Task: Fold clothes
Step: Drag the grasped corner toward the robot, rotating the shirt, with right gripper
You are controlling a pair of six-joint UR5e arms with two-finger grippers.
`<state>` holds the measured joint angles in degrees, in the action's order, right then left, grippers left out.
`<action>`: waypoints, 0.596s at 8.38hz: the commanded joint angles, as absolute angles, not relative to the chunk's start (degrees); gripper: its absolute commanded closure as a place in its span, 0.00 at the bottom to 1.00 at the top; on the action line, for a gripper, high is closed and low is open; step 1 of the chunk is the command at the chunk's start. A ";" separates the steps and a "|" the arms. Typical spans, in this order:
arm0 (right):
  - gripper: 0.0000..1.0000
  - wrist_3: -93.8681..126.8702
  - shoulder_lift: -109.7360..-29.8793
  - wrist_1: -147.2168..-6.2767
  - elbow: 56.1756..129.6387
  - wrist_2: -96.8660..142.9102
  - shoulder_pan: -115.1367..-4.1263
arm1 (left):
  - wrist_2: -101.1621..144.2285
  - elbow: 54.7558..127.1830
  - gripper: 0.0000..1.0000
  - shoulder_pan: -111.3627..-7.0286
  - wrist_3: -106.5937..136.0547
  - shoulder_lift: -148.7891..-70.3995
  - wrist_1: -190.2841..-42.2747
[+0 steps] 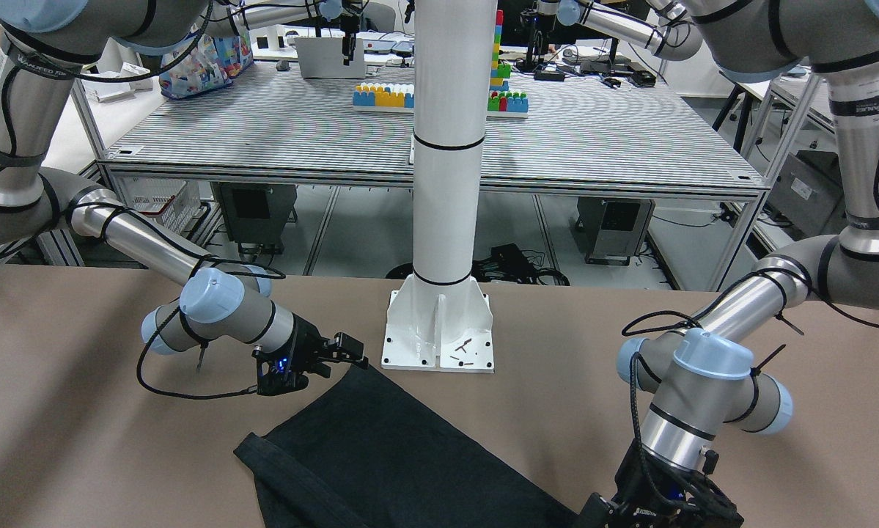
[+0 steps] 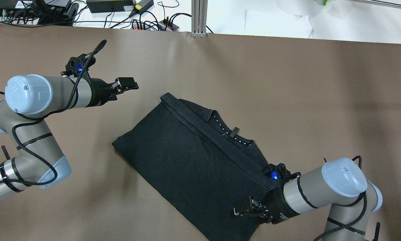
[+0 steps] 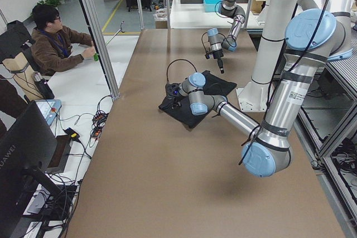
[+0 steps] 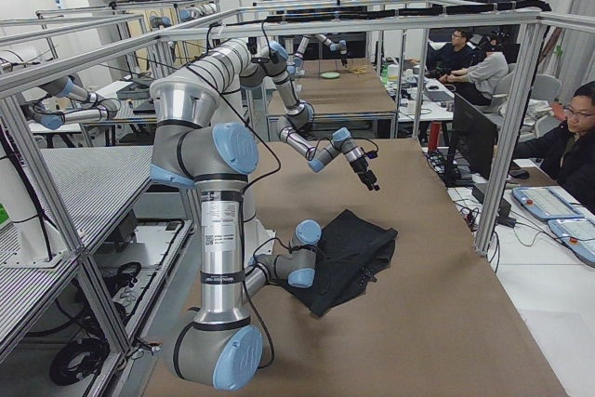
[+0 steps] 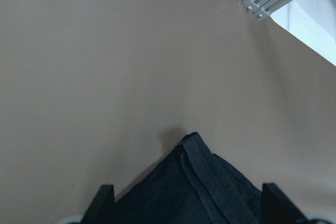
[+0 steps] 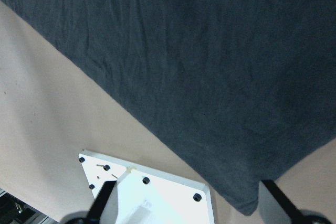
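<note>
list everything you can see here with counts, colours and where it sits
garment: one, black, lying flat and askew mid-table
table: one, brown, under the garment
pillar: one, white, bolted upright at the table's robot-side edge
toy blocks: a cluster, mixed colours, on the striped table behind the robot
operators: several, seated at desks past the table's far side
left gripper: one, black, open, above bare table near the garment's far corner
right gripper: one, black, open, over the garment's pillar-side edge
</note>
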<state>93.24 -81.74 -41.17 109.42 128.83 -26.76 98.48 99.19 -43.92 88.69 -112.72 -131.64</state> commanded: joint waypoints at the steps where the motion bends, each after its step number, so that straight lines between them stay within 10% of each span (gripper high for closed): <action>1: 0.06 92.21 -81.74 -41.40 109.25 128.50 -34.25 | 98.44 105.54 0.00 -40.28 89.20 -106.73 -128.23; 5: 0.06 84.30 -81.65 -41.75 108.29 127.09 -39.55 | 97.39 104.86 0.00 -35.87 89.82 -99.76 -135.43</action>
